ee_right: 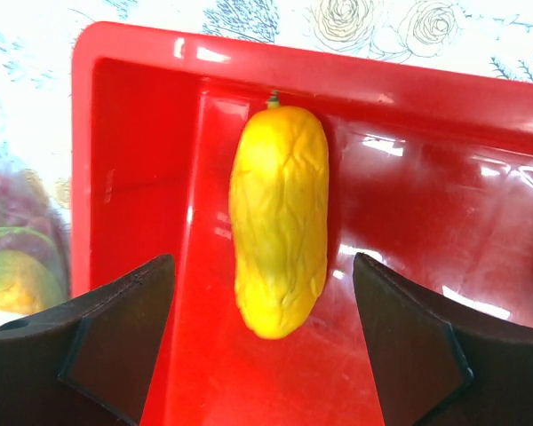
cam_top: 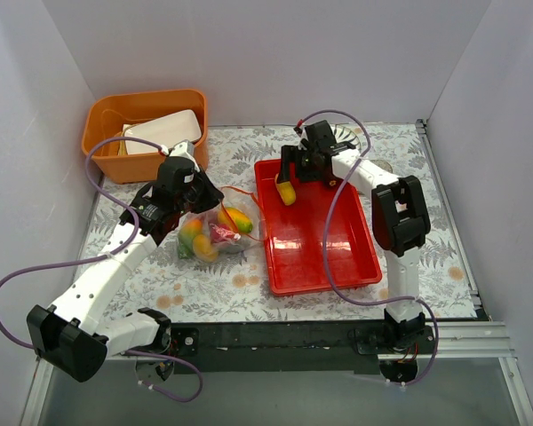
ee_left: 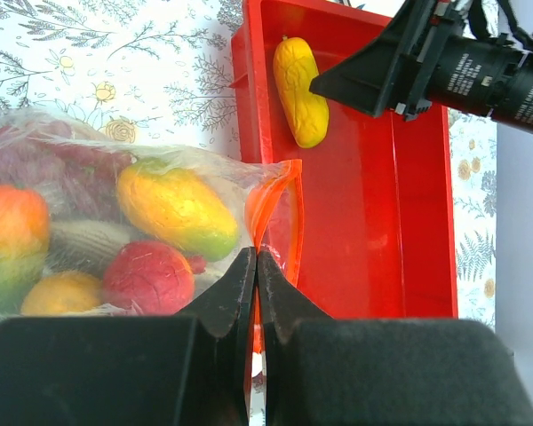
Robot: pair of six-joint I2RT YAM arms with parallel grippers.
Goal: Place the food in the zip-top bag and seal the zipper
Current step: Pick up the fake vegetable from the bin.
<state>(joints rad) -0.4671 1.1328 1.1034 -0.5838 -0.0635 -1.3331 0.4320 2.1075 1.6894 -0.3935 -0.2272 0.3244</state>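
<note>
The clear zip-top bag (cam_top: 215, 232) lies left of the red tray and holds several toy foods: mangoes (ee_left: 176, 206), a red apple (ee_left: 148, 277), purple grapes. My left gripper (ee_left: 257, 263) is shut on the bag's orange-red zipper strip (ee_left: 278, 206) at its mouth edge; the gripper also shows in the top view (cam_top: 179, 182). A long yellow toy food (ee_right: 280, 221) lies in the tray's far left corner (cam_top: 287, 192). My right gripper (ee_right: 265, 302) is open, its fingers on either side of the yellow food's near end, just above it; it also shows in the top view (cam_top: 304, 164).
The red rectangular tray (cam_top: 338, 257) takes up the middle right of the table. An orange bin (cam_top: 107, 124) with a white container stands at the back left. White walls close in the back and sides.
</note>
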